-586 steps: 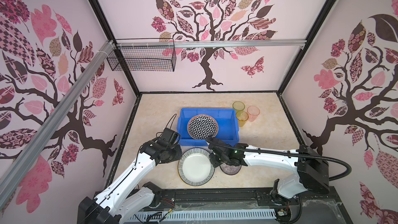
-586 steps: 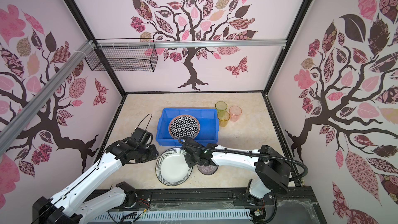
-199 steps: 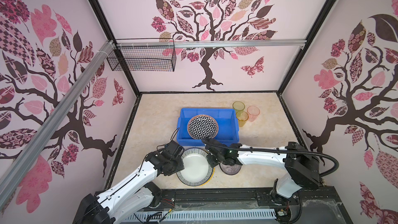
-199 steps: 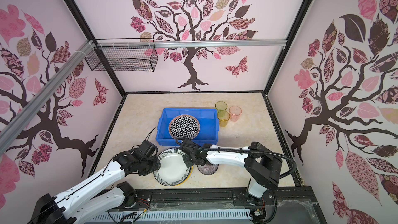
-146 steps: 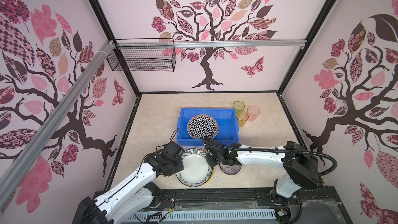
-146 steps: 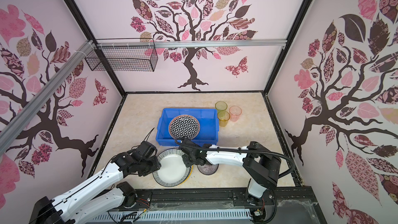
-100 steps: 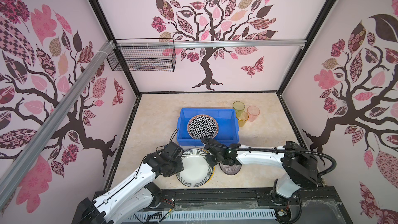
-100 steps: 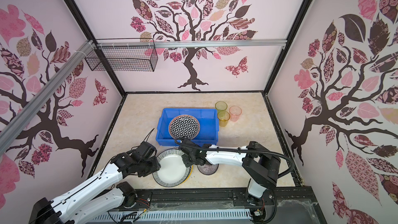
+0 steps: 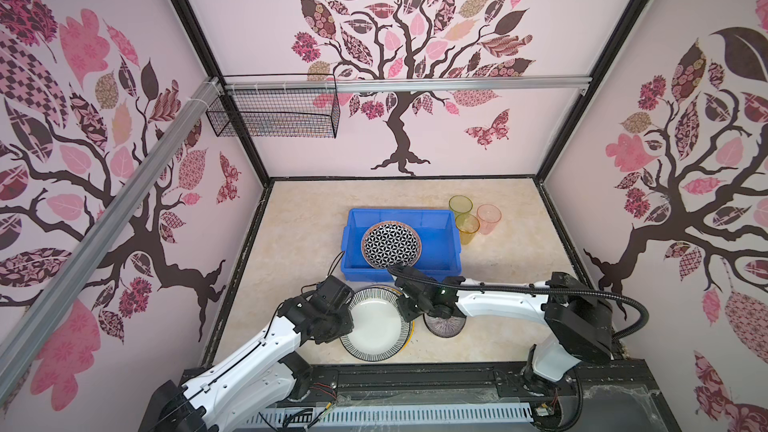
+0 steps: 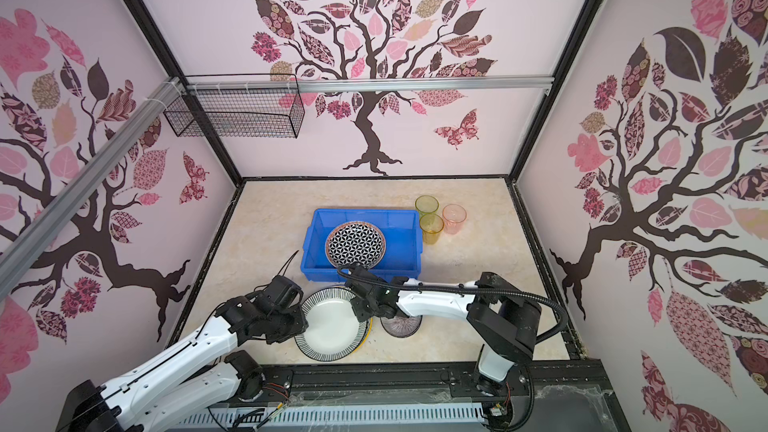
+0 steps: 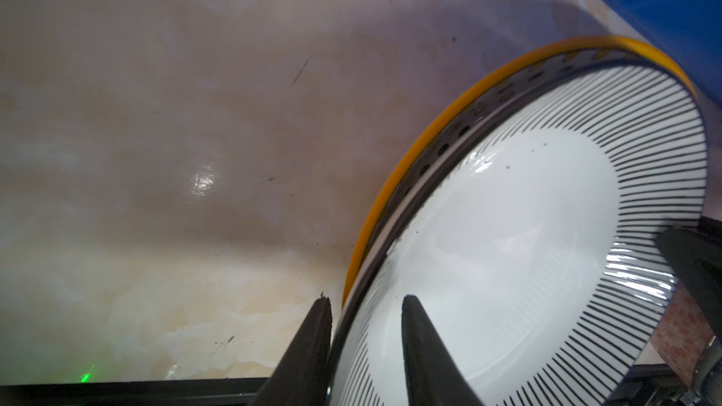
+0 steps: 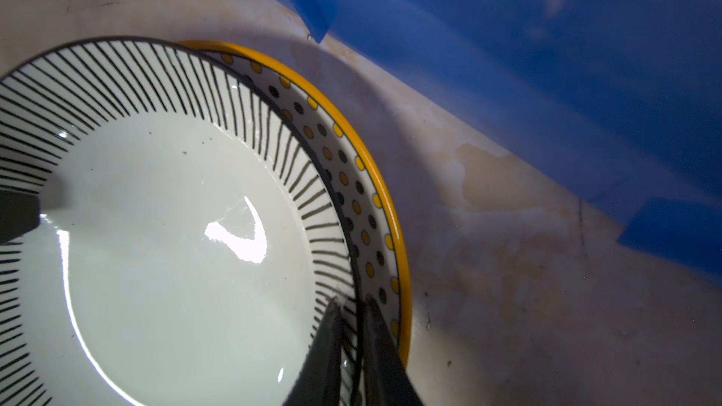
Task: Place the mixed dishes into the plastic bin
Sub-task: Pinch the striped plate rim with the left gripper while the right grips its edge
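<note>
Right gripper [image 12: 351,299] is clenched on the striped-rim plate [image 9: 376,328], lower centre of both top views. Left gripper [image 11: 366,300] straddles the opposite rim; can't tell if it's gripping. Lift unevenly and you'll drop it onto the dotted-rim plate [image 12: 363,205] or clip the blue bin [image 9: 361,272] just above.

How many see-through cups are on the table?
3, all standing on the table just right of the blue bin: a greenish-yellow cup farthest back, an amber cup nearer, beside the bin, and a pink cup to their right. None looks hidden.
</note>
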`<action>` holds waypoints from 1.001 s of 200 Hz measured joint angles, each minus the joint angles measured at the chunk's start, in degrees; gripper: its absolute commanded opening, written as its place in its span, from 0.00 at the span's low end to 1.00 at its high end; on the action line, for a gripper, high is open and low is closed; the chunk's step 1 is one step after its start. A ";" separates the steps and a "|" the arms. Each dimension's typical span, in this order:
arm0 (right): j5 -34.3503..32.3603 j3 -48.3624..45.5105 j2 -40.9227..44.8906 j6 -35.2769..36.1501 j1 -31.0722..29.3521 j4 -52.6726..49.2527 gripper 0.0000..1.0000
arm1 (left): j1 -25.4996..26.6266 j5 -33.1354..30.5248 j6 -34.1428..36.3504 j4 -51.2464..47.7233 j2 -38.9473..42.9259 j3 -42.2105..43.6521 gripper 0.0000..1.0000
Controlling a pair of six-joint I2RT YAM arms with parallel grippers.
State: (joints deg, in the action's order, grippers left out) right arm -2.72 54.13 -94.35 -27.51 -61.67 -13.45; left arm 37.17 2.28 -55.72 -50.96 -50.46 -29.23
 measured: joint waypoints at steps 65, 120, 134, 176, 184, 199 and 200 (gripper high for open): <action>0.79 0.00 0.00 -0.57 -0.02 -0.02 0.15 | 0.00 -0.24 0.22 -1.14 -0.02 0.07 0.23; 0.87 0.00 -0.17 -0.66 -0.02 -0.04 0.19 | 0.31 0.57 1.90 -2.32 1.99 -0.07 0.13; 0.98 0.00 -0.17 -0.61 0.02 -0.31 0.20 | 0.37 0.59 1.90 -2.36 2.80 -0.09 0.08; 1.18 0.00 -0.17 -0.61 0.02 -0.66 0.23 | 0.37 0.74 2.01 -2.71 4.50 -0.26 0.00; 1.25 0.00 -0.17 -0.59 0.02 -0.72 0.25 | 0.37 0.81 1.99 -2.78 4.63 -0.37 0.00; 1.40 0.00 -0.15 -0.63 0.02 -0.70 0.27 | 0.37 0.87 1.99 -2.97 4.85 -0.57 0.00; 1.42 0.00 -0.15 -0.59 0.02 -0.70 0.27 | 0.37 0.87 1.99 -2.99 4.85 -0.59 0.00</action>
State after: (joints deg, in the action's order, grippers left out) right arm -1.30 54.13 -94.50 -28.10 -61.65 -14.15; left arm 37.54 3.16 -53.74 -53.95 -45.60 -29.82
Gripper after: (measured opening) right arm 0.255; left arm 0.121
